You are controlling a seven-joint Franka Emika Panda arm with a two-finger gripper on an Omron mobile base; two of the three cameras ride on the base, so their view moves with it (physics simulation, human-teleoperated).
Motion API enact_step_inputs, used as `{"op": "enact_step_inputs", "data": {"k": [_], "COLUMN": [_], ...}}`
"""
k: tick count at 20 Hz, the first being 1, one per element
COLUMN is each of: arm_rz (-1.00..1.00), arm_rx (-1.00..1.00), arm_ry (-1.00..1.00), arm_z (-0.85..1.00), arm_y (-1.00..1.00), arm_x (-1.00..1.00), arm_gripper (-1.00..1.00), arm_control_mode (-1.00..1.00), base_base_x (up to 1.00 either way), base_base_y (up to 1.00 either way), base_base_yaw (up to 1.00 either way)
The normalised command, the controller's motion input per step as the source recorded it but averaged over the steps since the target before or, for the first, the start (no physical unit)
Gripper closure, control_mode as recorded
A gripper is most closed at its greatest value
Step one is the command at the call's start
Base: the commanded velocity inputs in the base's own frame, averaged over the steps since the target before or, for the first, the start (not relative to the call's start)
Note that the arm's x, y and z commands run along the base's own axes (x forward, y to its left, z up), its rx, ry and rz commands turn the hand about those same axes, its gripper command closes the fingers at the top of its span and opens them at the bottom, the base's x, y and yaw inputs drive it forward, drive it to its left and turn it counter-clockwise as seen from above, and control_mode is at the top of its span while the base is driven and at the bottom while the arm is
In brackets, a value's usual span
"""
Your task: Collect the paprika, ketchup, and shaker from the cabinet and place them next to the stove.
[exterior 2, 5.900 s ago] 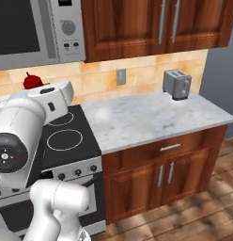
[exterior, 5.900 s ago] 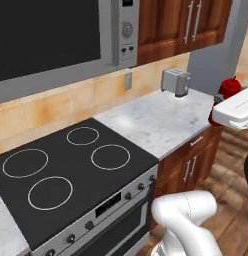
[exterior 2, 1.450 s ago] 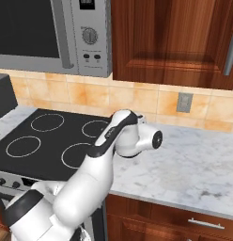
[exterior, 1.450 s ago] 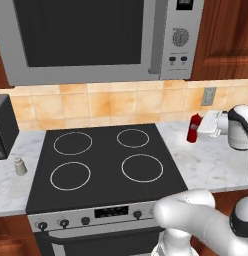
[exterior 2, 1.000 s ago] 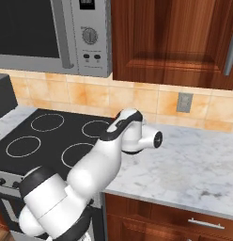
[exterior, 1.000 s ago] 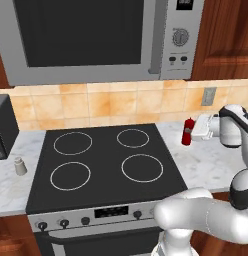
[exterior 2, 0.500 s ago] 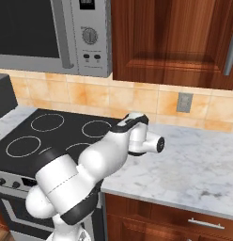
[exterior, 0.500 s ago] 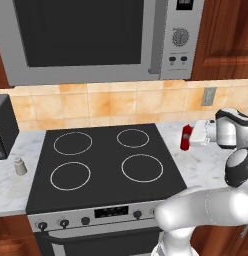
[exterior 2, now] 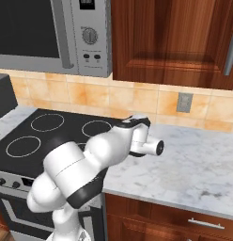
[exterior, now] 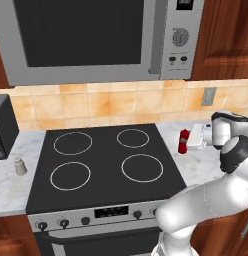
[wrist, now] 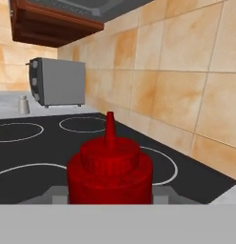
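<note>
1. The ketchup [exterior: 183,141] is held upright over the marble counter [exterior: 203,167], just beside the right edge of the stove [exterior: 101,165]. It is a slim red bottle with a pointed nozzle.
2. The gripper [exterior: 192,142] comes at the bottle from the right side, lying about level, and its white hand is right against the bottle.
3. In the hand view the ketchup [wrist: 110,169] sits close in front of the camera, between the two grey fingertips [wrist: 54,194]. The fingers are clamped on the bottle from both sides.
4. It is hard to tell whether the bottom of the bottle touches the counter or hangs a little above it.
5. In the right base view the white arm bends over the near right corner of the stove [exterior 2: 48,134] and hides the bottle.
6. The shaker [exterior: 19,166] stands on the counter at the left side of the stove, well apart from the ketchup. In the hand view it is the small pale thing [wrist: 24,105] far behind the burners.
7. A dark grey toaster [wrist: 58,82] stands near the shaker, at the far left of the counter.
8. A microwave [exterior: 96,37] hangs above the stove, and an outlet [exterior: 209,96] is on the tiled wall to the right.
</note>
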Motion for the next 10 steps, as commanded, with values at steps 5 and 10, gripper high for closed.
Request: {"op": "enact_step_inputs", "data": {"k": [5,10], "arm_rz": [0.02,0.04], "arm_rx": [0.00,0.00], "arm_ry": [0.00,0.01], "arm_z": [-0.29,-0.34], "arm_y": [-0.05,-0.14], "arm_x": [0.20,0.19], "arm_gripper": [1.00,1.00], "arm_control_mode": [-1.00,-1.00], "base_base_x": [0.00,0.00], "base_base_y": [0.00,0.00], "base_base_yaw": [0.00,0.00]}}
